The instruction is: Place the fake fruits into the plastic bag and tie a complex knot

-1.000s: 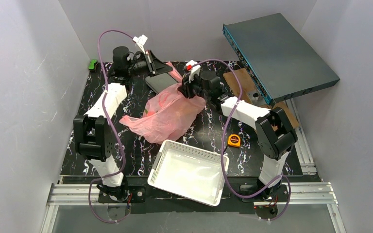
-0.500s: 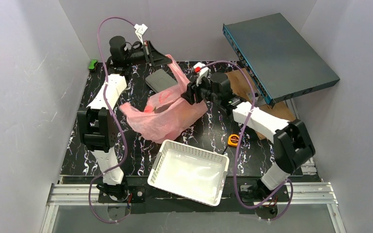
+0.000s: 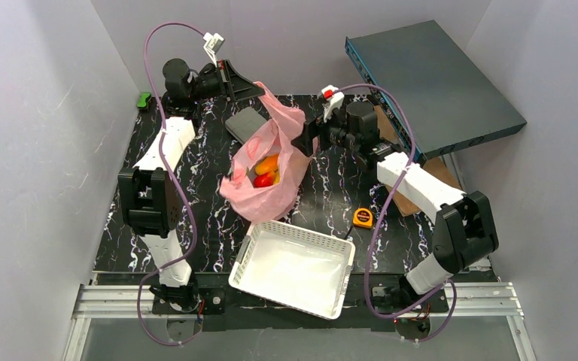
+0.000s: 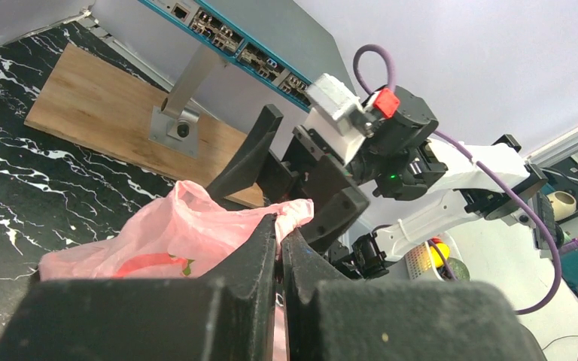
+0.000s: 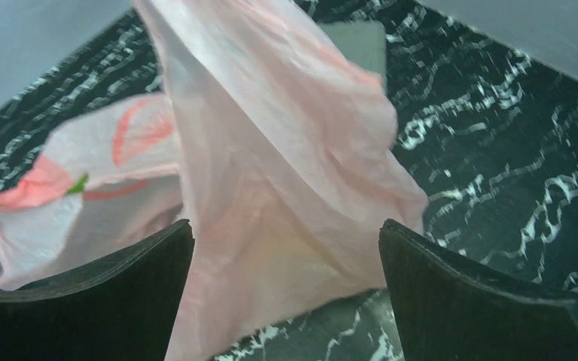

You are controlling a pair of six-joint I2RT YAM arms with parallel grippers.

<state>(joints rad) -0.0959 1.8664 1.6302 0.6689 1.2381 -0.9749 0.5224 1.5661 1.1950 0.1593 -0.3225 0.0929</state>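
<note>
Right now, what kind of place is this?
Probably a robotics lab test cell: a left arm and right arm bolted to an aluminium rail, plain walls boxing in the table, a network switch propped behind.

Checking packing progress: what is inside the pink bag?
Inside the plastic bag, an orange-yellow fruit and a red fruit show through its open mouth; pink film hides anything else.

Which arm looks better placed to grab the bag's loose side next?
Probably the right: the right gripper stands open with the pink bag hanging between its fingers, while the left gripper is shut on the bag's top, holding it up.
</note>
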